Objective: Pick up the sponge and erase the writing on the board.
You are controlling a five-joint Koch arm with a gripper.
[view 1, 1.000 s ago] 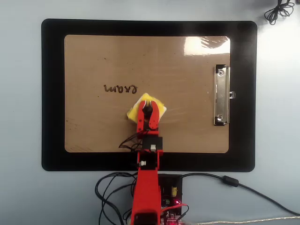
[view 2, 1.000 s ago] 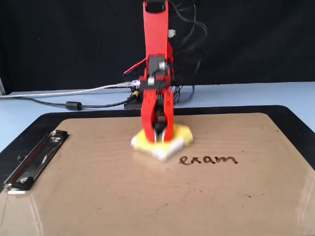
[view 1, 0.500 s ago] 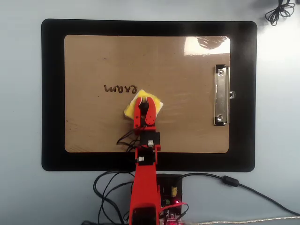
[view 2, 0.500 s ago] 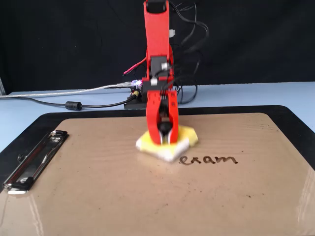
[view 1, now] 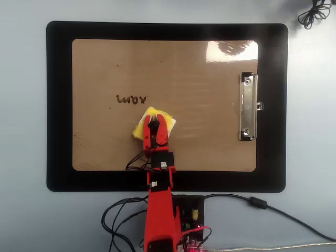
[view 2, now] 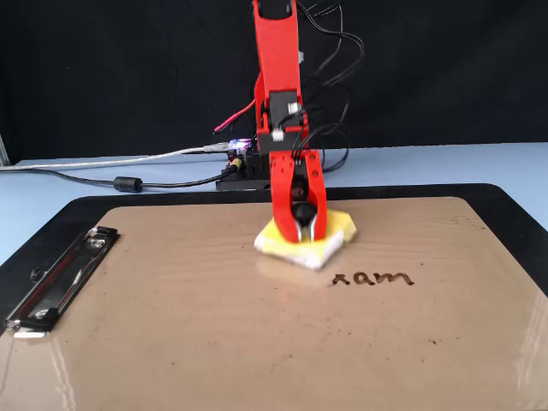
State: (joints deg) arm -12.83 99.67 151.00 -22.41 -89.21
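Observation:
The yellow sponge (view 1: 166, 119) (view 2: 336, 242) lies flat on the tan board (view 1: 210, 131) (view 2: 214, 342), and my red gripper (view 1: 153, 125) (view 2: 301, 233) is shut on it from above. Just beyond the sponge is the dark writing (view 1: 131, 98) (view 2: 373, 278), which now reads "xam" in the fixed view and appears upside down in the overhead view. In the overhead view the sponge sits below and slightly right of the writing. The arm covers the sponge's middle.
A black mat (view 1: 58, 105) (view 2: 514, 214) frames the board. A silver clip (view 1: 248, 107) (view 2: 56, 281) is on the board's right side in the overhead view. Cables and the arm's base electronics (view 1: 186, 220) lie at the near edge, and a cable coil (view 1: 314, 10) at top right.
My gripper has slid the sponge leftward in the overhead view, across the start of the writing. The first letter is wiped off: "exam" now reads "xam".

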